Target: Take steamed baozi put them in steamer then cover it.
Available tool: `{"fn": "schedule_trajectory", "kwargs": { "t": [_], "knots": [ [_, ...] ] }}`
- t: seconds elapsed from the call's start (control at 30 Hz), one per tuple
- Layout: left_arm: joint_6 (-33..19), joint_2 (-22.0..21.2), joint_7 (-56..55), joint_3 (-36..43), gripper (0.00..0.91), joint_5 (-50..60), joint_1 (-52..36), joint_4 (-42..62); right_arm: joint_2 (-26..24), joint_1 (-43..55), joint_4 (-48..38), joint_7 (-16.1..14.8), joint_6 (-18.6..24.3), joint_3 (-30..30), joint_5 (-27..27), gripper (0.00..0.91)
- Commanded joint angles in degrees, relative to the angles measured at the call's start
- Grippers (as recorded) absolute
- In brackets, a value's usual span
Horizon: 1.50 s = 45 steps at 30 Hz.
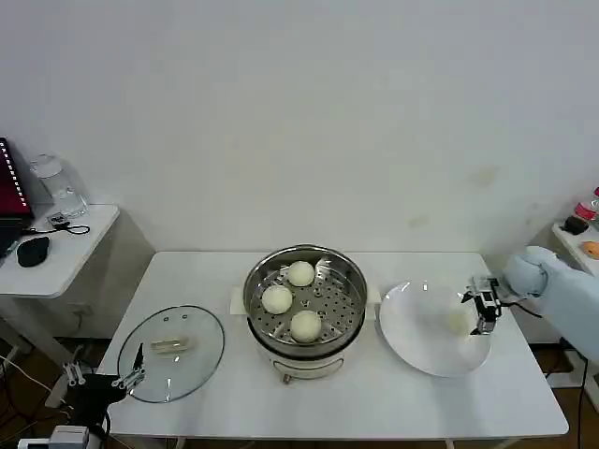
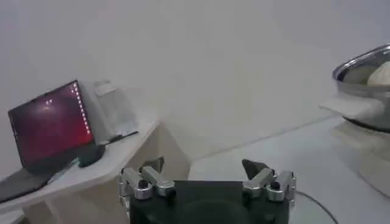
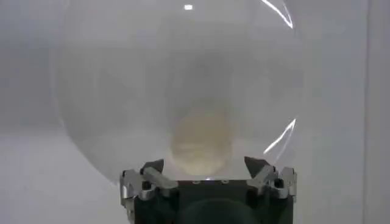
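No readable text, label, brand or number appears anywhere — not on the steamer [image 1: 305, 301], the plate [image 1: 423, 339] or the glass lid [image 1: 171, 353]. The laptop [image 2: 52, 128] screen glows dark red with faint specks — nothing on it can be made out.

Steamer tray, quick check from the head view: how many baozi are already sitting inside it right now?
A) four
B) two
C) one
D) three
D: three baozi lie on the perforated tray of the steamer, while the fourth bun is on the white plate, with the open right gripper at it.
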Motion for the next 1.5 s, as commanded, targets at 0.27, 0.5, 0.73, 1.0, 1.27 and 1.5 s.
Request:
{"fn": "schedule_trajectory", "kwargs": {
  "t": [0.27,0.5,0.73,1.0,1.27,1.5],
  "knots": [
    [0.0,0.0,0.0,-0.2,0.907,-0.1,-0.1,0.1,3.2,-1.0,-3.2,-0.7,-0.6,0.6,-1.9,0.887],
    [0.0,-0.1,0.0,-0.1,0.907,-0.1,-0.1,-0.1,3.1,-0.9,-3.0,-1.1,-0.7,0.6,-1.8,0.766],
    [0.0,-0.1,0.0,-0.3,0.907,-0.2,0.1,-0.3,2.2,-0.8,-2.0,-1.8,-1.2,0.6,-1.8,0.665],
    [0.0,-0.3,0.0,-0.1,0.907,-0.3,-0.2,-0.5,-0.7,2.8,2.1,-2.9,-1.9,-2.3,-0.1,0.625],
    [0.1,0.4,0.0,0.0,0.907,-0.7,-0.5,-0.8,-4.6,12.8,11.2,-3.2,-4.9,-6.7,4.7,0.625],
    [0.2,0.9,0.0,0.9,0.907,-0.5,-1.3,-1.0,-1.8,36.2,20.5,-2.1,-9.3,-21.6,13.8,0.645]
  ]
}}
